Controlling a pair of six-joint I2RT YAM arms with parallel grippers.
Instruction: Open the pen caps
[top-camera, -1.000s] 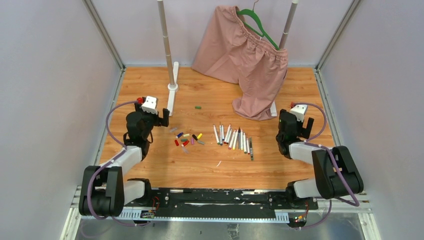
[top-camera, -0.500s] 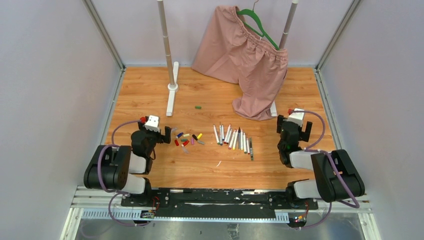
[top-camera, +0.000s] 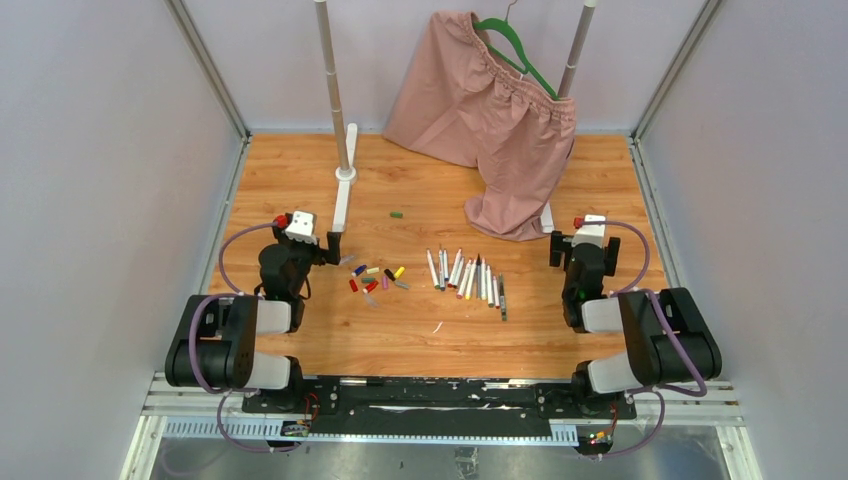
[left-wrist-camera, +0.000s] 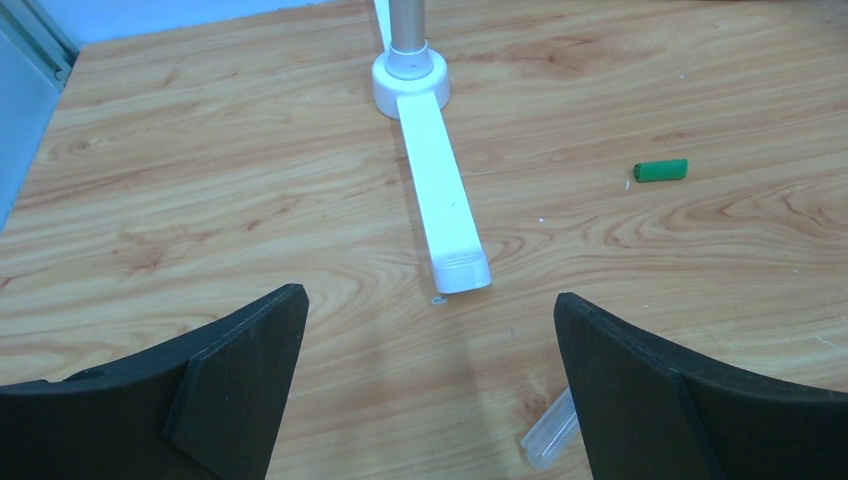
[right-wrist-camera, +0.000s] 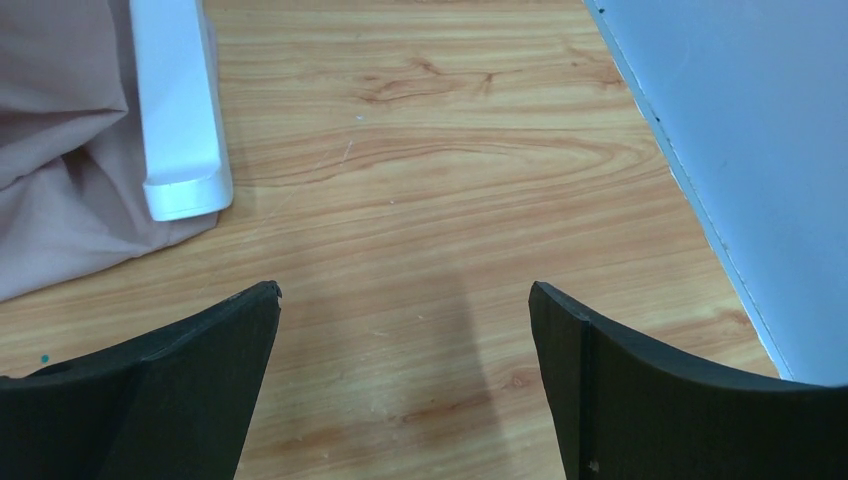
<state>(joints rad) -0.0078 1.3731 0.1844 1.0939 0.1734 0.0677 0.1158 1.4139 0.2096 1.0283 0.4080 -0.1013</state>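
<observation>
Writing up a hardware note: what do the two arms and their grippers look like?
The left arm and right arm are black with pale grey segments, each trailed by a purple cable. A white block tops each wrist. The fingers are matte black curved wedges.

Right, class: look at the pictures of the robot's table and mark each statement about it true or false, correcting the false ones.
1. The left gripper and right gripper are both open and hold nothing. True.
2. The green cap lies in the cluster with the other caps. False: it lies alone, farther back on the table, apart from them.
3. The pens lie side by side in a row between the two arms. True.
4. The shorts lie folded flat on the table. False: they hang from a green hanger.
</observation>
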